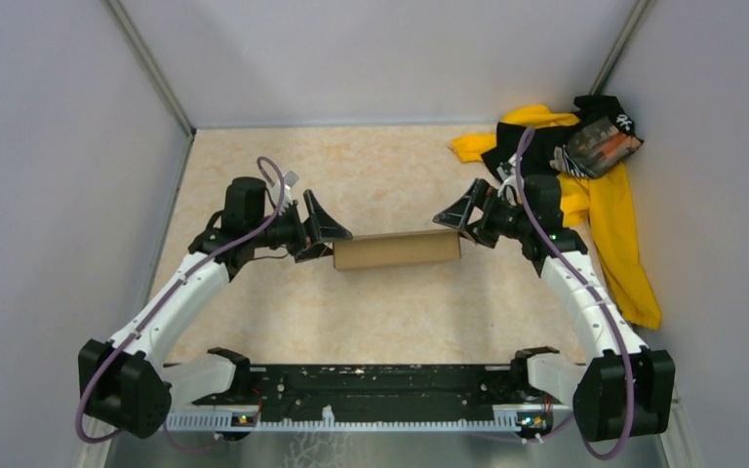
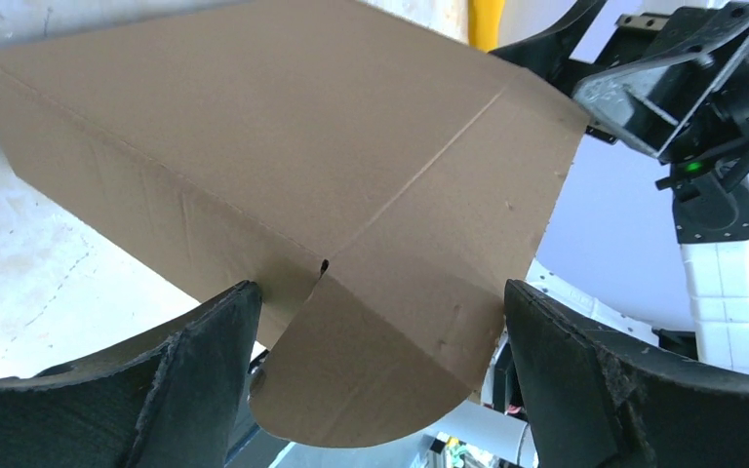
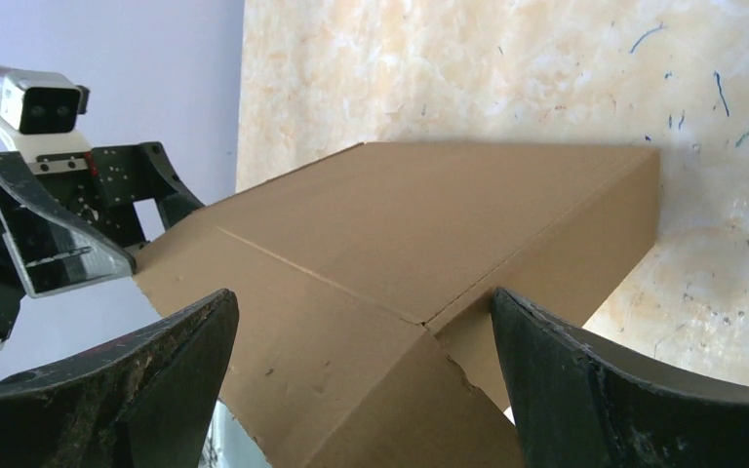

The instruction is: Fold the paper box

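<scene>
The paper box (image 1: 397,250) is plain brown cardboard, folded into a long shape in the middle of the table. My left gripper (image 1: 324,234) holds its left end. In the left wrist view the box (image 2: 283,146) has a rounded end flap (image 2: 380,370) between my spread fingers (image 2: 205,370). My right gripper (image 1: 453,216) holds the box's right end. In the right wrist view the box (image 3: 429,214) has a creased end flap (image 3: 351,370) between my fingers (image 3: 566,380). Both grippers hold the cardboard.
A yellow-and-black clothing pile (image 1: 585,166) lies at the back right, against the right wall. Grey walls enclose the table on three sides. A black rail (image 1: 371,385) with the arm bases runs along the near edge.
</scene>
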Available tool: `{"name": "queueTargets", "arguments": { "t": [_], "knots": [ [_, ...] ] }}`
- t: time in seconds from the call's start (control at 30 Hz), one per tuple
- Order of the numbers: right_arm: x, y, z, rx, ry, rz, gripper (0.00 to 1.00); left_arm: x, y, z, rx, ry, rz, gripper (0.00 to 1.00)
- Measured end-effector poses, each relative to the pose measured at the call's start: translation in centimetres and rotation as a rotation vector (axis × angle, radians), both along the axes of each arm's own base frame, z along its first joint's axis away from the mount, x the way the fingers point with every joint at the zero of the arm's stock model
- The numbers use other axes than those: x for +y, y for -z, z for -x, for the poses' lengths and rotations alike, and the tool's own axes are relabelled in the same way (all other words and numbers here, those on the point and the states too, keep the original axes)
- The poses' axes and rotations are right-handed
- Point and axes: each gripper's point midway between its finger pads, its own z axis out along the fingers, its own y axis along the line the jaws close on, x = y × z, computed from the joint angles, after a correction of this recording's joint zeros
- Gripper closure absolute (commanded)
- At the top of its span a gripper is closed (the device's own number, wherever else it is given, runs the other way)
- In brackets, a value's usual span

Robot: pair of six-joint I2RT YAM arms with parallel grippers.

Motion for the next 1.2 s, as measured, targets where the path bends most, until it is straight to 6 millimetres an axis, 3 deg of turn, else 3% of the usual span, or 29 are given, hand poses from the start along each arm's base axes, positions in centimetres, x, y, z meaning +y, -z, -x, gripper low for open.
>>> {"name": "queueTargets", "arguments": {
  "t": [0.17,0.4,1.2],
  "knots": [
    [0.0,0.4,0.5,0.039,0.002,-0.003,0.01,0.5,-0.7,-0.7,-0.004,-0.017,0.012,0.01],
    [0.5,0.4,0.7,0.059,-0.013,-0.019,0.01,1.4,-0.1,-1.7,0.016,-0.049,0.029,0.01],
    [1.5,1.8,-1.8,0.086,-0.052,-0.022,0.01,3.0,2.0,-5.8,0.032,-0.087,0.046,0.01]
  ]
}}
